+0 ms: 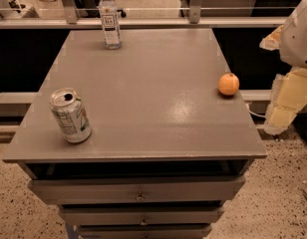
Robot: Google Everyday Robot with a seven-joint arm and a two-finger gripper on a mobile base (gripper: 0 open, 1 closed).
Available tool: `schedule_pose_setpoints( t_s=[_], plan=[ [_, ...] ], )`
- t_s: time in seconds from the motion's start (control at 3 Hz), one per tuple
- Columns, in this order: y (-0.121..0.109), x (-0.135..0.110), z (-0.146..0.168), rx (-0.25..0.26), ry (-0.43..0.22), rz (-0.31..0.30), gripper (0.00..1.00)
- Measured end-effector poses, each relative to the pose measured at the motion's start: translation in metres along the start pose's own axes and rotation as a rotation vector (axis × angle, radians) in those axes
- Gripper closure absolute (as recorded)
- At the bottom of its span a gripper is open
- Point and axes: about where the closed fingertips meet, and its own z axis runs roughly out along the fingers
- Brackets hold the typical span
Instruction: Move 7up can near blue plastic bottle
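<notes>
Located the small silver aluminium 7up can, green-and-white label, at the near left corner of the grey flat-topped drawer cabinet. Noted it standing on its base, long axis close to vertical, pull-tab top upward, nothing touching it. Located the tall clear blue plastic bottle, white cap, upright at the far edge, left of centre, well apart from the can. Found the pale cream gripper off the right edge, just beyond the round orange fruit. Placed the can far to the gripper's left, across the whole top. Noted the gripper fully open, partly cut off at the right border, outline hard to make out.
</notes>
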Motion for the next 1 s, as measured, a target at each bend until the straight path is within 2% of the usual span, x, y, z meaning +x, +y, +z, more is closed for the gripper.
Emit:
schedule_pose_setpoints(
  t_s=[0.33, 0.67, 1.0],
  plan=[
    [0.000, 0.000, 0.000, 0.000, 0.000, 0.000, 0.00],
    [0.005, -0.034, 0.011, -0.026, -0.089, -0.007, 0.00],
    [0.020, -0.092, 0.028, -0.067, -0.221, -0.032, 0.00]
  ],
)
